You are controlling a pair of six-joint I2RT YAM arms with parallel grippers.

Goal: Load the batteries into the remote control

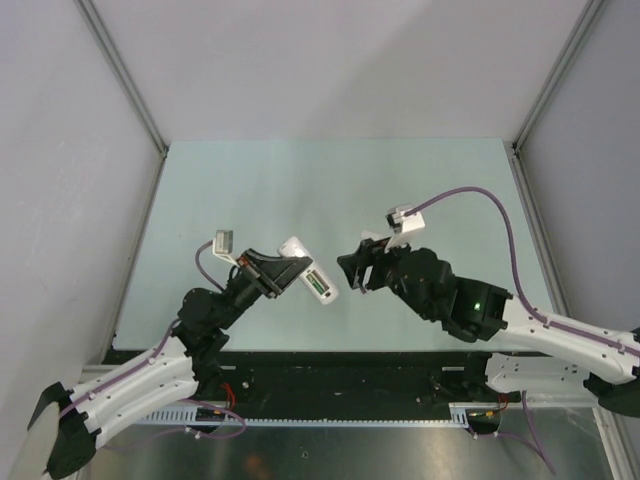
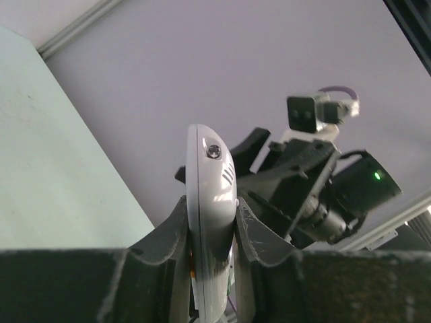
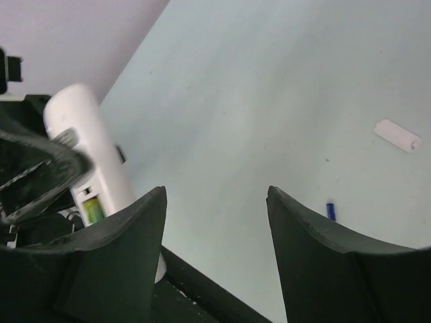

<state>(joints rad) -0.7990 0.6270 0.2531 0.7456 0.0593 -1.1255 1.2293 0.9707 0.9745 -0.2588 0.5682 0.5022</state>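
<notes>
My left gripper (image 1: 280, 272) is shut on the white remote control (image 1: 308, 270) and holds it above the table, its recessed back compartment facing up. A green battery (image 1: 320, 286) lies in that compartment; it also shows in the right wrist view (image 3: 93, 210). In the left wrist view the remote (image 2: 210, 182) stands edge-on between the fingers of the left gripper (image 2: 211, 202). My right gripper (image 1: 352, 272) is open and empty, just right of the remote's end, with its jaws wide apart (image 3: 215, 195). A small blue battery (image 3: 330, 210) lies on the table.
A small white oblong piece (image 3: 397, 134), like a battery cover, lies on the pale green table (image 1: 330, 190) beyond the blue battery. Grey walls enclose the table on three sides. The dark base strip runs along the near edge (image 1: 340, 365).
</notes>
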